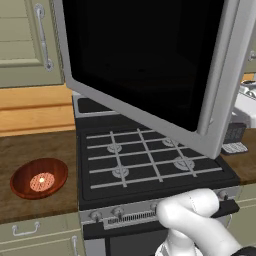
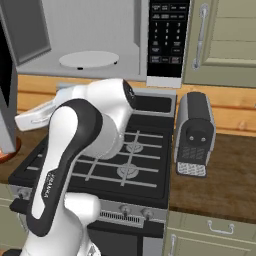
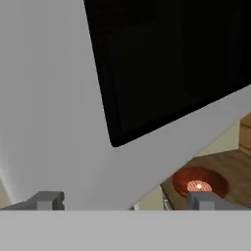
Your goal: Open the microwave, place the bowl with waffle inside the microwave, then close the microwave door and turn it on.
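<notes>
Microwave door (image 1: pixel 150 65) swung open over the stove (image 1: pixel 150 160). You'll find the bowl (image 1: pixel 39 178) with waffle (image 1: pixel 41 181) on the counter left of the stove, beyond and below the door's edge from the gripper (image 3: pixel 125 201). Its 2 fingers are spread wide, holding nothing, close against the door.

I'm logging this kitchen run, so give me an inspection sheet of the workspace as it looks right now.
Surface: brown wooden counter on both sides of a black gas stove.
Job's things: microwave stands open, turntable bare; microwave door swung out over the stove; bowl on the counter left of the stove, waffle inside it.
Clutter: coffee machine on the right counter.
Grippers: gripper open, holding nothing, beside the door.
Cables: nothing seen.
Surroundings: beige cabinets above and below.
</notes>
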Controlling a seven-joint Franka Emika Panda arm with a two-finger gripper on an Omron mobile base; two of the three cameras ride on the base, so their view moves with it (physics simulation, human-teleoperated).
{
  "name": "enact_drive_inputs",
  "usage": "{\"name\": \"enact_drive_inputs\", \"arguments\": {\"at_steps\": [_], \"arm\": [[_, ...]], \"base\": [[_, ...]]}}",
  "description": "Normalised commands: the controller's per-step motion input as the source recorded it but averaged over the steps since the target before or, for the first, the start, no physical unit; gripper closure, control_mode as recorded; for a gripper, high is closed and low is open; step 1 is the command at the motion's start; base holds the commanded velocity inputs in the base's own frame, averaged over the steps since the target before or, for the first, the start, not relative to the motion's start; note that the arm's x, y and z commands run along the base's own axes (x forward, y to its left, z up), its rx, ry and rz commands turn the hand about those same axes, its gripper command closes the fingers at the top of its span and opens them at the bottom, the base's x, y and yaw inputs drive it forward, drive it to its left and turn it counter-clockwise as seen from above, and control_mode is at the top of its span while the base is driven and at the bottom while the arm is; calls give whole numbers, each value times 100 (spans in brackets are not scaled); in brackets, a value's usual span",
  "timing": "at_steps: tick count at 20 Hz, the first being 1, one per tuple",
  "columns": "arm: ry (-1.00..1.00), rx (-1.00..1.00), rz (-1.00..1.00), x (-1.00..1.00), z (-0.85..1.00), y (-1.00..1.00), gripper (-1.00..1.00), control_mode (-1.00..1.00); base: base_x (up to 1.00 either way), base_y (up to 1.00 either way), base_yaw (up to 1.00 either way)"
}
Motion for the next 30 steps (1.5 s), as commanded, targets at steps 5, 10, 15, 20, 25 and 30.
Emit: {"name": "enact_drive_inputs", "arguments": {"at_steps": [5, 10, 15, 20, 25, 30], "arm": [[-10, 6, 0, 18, 0, 52, -100, -100], [-2, 1, 11, -23, 11, 91, -100, -100], [0, 0, 23, -43, 19, 100, -100, -100], [0, 0, 6, 6, 0, 92, -100, -100], [8, 0, 0, 33, -8, 68, -100, -100], [1, 0, -3, 32, -2, 14, -100, -100]], "base": [[0, 0, 0], [0, 0, 0], [0, 0, 0], [0, 0, 0], [0, 0, 0], [0, 0, 0]]}}
